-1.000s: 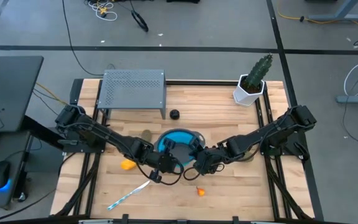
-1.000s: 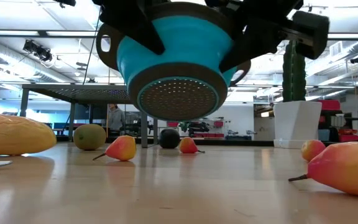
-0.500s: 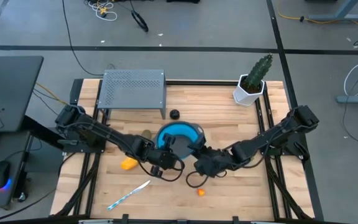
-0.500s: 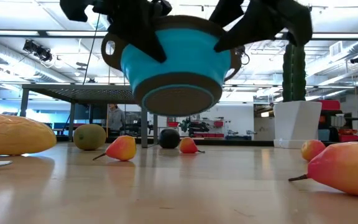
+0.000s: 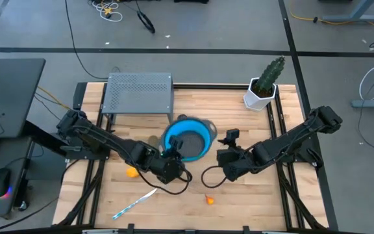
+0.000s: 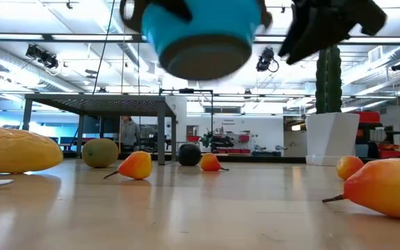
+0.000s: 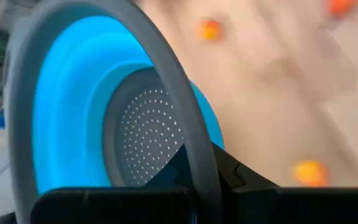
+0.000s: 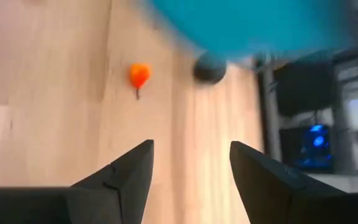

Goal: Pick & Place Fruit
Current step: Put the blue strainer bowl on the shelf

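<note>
Wooden table [image 5: 252, 195] | left jaws [image 5: 174, 158] pinch blue colander [image 5: 188, 138] (airborne) | right jaws [image 8: 191, 168] spread

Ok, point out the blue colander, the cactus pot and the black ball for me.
blue colander [image 5: 188, 136], high view, on its inner blue wall
cactus pot [image 5: 260, 96], high view, on its white side
black ball [image 5: 182, 119], high view, on its top

yellow-orange oblong fruit [image 5: 132, 172]: lying on the bench, left of centre
olive-brown oval [image 6: 100, 152]: resting farther back
black ball [image 5: 182, 119]: far centre, alone
orange-red pieces [image 5: 210, 200]: scattered, one near, right of centre
</note>
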